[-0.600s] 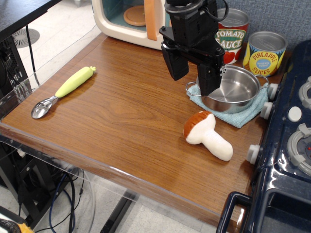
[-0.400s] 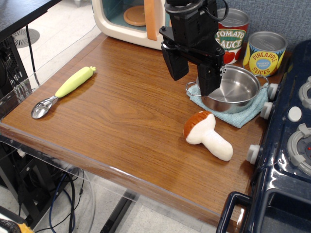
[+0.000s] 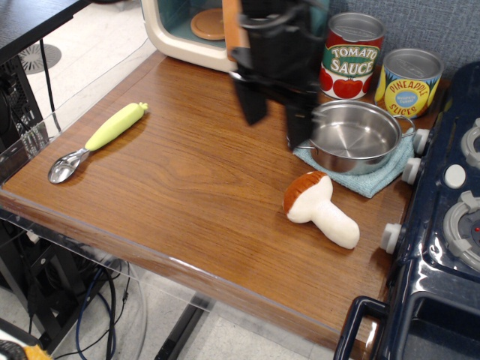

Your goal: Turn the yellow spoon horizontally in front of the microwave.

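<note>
The yellow spoon [image 3: 98, 142] lies flat on the wooden table [image 3: 187, 202] near its left edge, set on a diagonal: the thick yellow-green handle points up and to the right, and the silver bowl rests lower left, close to the table's front corner. Nothing touches it. The microwave [image 3: 196, 30] stands at the back of the table, well apart from the spoon; through its opening an orange plate [image 3: 207, 24] sits inside, with nothing seen on it, and the orange vertical handle runs down the right side of the opening. The gripper [image 3: 273, 120] hangs above the middle-back of the table, blurred by motion, with its two dark fingers [image 3: 251, 103] spread apart and nothing between them; it is just left of the pot and partly covers the microwave's right side. The steel pot [image 3: 355, 136] sits on a light blue cloth [image 3: 373, 180] at the right of the table, and its inside shows only bare shiny metal. Behind the pot stand two tin cans, upright and side by side: a tomato sauce can [image 3: 352, 55] with a red and green label, and a pineapple slices can [image 3: 409, 82] with a yellow and blue label; both tops appear closed. In front of the cloth a toy mushroom [image 3: 318, 208] with a brown cap and white stalk lies on its side, cap towards the left. A dark blue toy stove [image 3: 442, 247] borders the table on the right.
</note>
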